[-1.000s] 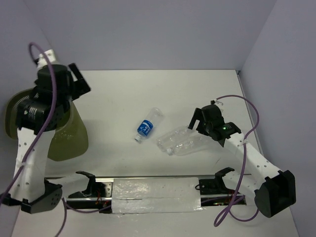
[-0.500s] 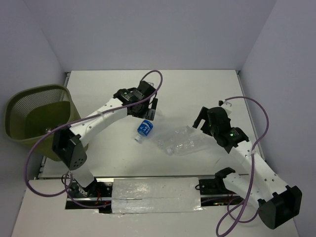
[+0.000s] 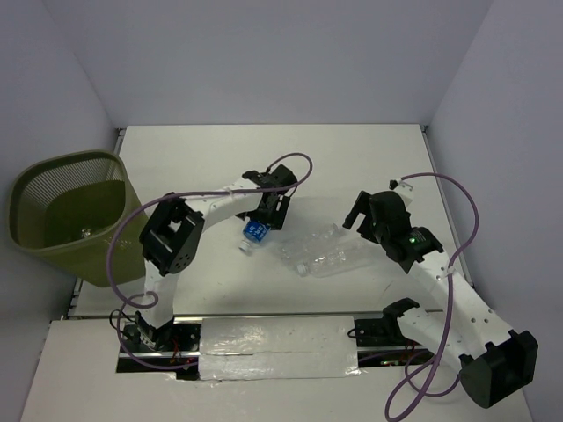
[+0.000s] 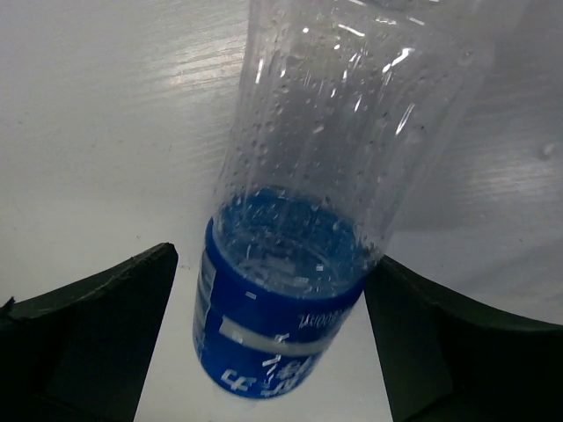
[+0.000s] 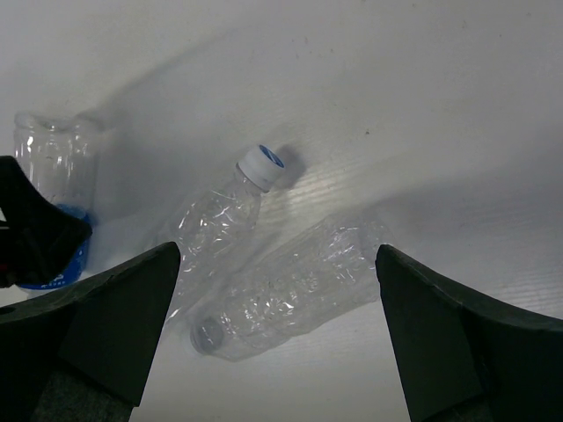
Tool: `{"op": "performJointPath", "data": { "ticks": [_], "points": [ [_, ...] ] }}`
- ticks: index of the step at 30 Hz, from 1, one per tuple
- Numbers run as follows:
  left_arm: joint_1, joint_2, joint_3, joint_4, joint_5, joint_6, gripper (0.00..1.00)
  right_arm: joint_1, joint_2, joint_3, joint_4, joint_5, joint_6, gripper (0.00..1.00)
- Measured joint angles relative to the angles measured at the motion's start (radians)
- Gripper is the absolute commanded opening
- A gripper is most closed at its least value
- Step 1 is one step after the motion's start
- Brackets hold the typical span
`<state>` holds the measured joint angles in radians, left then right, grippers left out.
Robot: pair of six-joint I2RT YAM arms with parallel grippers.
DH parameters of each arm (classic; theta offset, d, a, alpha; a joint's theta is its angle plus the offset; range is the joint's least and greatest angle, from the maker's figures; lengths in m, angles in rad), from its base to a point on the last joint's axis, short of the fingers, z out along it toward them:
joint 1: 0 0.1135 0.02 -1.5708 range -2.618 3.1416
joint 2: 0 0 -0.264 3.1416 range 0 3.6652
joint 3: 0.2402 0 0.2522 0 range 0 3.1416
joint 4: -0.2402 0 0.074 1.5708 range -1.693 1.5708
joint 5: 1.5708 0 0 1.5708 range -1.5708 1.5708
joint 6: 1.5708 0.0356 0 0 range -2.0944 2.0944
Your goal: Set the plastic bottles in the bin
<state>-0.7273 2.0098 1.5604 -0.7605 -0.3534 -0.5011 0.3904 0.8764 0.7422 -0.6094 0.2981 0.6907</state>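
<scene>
Carries the left claw (image 3: 264,220) from above the bin (image 3: 62,160) a second ago out to the middle of the bench (image 3: 193,158), and over the last half second brings it a little nearer and rightward onto the blue-label bottle (image 3: 254,230). Leaves the right claw (image 3: 356,211) and the three bottles on the bench where they lay.

Straddles the blue-label bottle with the left claw's jaws spread apart, one finger on each side of the label. Shows, in the left wrist view, a sliver of white bench between one finger and the label, and the other finger right at the label's edge, contact unclear. Finds that bottle lying on its side at mid-bench, cap end pointing near and left, droplets clinging inside its clear wall.

Holds the right claw wide open, gripping nothing, above two larger bottles just right of the blue-label one. Picks out a capped ribbed bottle (image 5: 215,220) with a white-and-blue cap and a second ribbed bottle (image 5: 299,286) beside it, the pair lying side by side, touching or nearly so.

Places the olive-green bin at the left edge of the scene, mouth open upward, well apart from all three bottles.
</scene>
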Motion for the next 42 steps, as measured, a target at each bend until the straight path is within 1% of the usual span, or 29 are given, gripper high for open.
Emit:
{"op": "performJointPath", "data": {
  "ticks": [2, 4, 5, 7, 8, 10, 11, 12, 15, 17, 21, 24, 27, 29, 31, 33, 36, 37, 40, 42],
  "points": [
    [0.0, 0.036, 0.003, 0.003, -0.015, 0.0, 0.99, 0.0, 0.0, -0.005, 0.003, -0.002, 0.0, 1.0],
    [0.0, 0.066, 0.007, 0.01, -0.026, -0.003, 0.92, 0.0, 0.001, -0.013, 0.002, -0.004, 0.0, 1.0],
    [0.0, 0.07, 0.017, 0.009, -0.03, -0.003, 0.83, 0.0, 0.002, -0.016, 0.002, -0.006, 0.0, 1.0],
    [-0.001, 0.07, 0.027, 0.018, -0.047, -0.008, 0.76, 0.0, 0.006, -0.017, 0.001, -0.005, 0.002, 1.0],
    [-0.002, 0.071, 0.03, 0.017, -0.055, -0.007, 0.68, 0.0, 0.006, -0.017, 0.001, -0.004, 0.004, 1.0],
    [-0.004, 0.071, 0.037, 0.008, -0.079, -0.01, 0.59, 0.0, 0.007, -0.017, 0.0, -0.002, 0.005, 1.0],
    [-0.005, 0.071, 0.045, -0.004, -0.092, -0.008, 0.49, 0.0, 0.007, -0.017, 0.001, -0.002, 0.005, 1.0],
    [-0.005, 0.07, 0.055, -0.018, -0.102, -0.007, 0.48, 0.0, 0.008, -0.017, 0.001, -0.001, 0.005, 1.0],
    [-0.007, 0.066, 0.123, -0.084, -0.145, -0.003, 0.49, 0.0, 0.014, -0.017, 0.001, -0.001, 0.005, 1.0],
    [-0.003, 0.047, 0.198, -0.144, -0.182, -0.002, 0.5, 0.0, 0.018, -0.017, 0.001, -0.001, 0.006, 1.0],
    [0.032, -0.066, 0.377, -0.228, -0.238, -0.002, 0.5, 0.0, 0.027, -0.017, 0.001, 0.005, 0.016, 1.0],
    [0.13, -0.231, 0.463, -0.23, -0.253, 0.002, 0.5, 0.0, 0.032, -0.017, 0.001, 0.005, 0.019, 1.0],
    [0.287, -0.419, 0.512, -0.213, -0.271, 0.004, 0.5, 0.0, 0.035, -0.017, 0.001, 0.005, 0.019, 1.0],
    [0.379, -0.522, 0.531, -0.204, -0.303, 0.008, 0.49, 0.0, 0.036, -0.017, 0.002, 0.004, 0.019, 1.0],
    [0.425, -0.603, 0.549, -0.205, -0.335, 0.021, 0.51, 0.0, 0.037, -0.017, 0.003, 0.001, 0.019, 1.0],
    [0.455, -0.65, 0.567, -0.206, -0.362, 0.036, 0.52, 0.0, 0.043, -0.017, 0.004, -0.001, 0.019, 1.0],
    [0.516, -0.687, 0.575, -0.208, -0.422, 0.066, 0.59, 0.0, 0.057, -0.017, 0.004, -0.007, 0.019, 1.0],
    [0.544, -0.695, 0.557, -0.202, -0.449, 0.07, 0.64, 0.0, 0.06, -0.017, 0.004, -0.008, 0.019, 1.0],
    [0.636, -0.722, 0.467, -0.212, -0.484, 0.05, 0.71, 0.0, 0.063, -0.017, 0.004, -0.013, 0.019, 1.0],
    [0.727, -0.732, 0.373, -0.208, -0.472, 0.024, 0.72, 0.0, 0.063, -0.017, 0.004, -0.016, 0.019, 1.0]
  ]
}}
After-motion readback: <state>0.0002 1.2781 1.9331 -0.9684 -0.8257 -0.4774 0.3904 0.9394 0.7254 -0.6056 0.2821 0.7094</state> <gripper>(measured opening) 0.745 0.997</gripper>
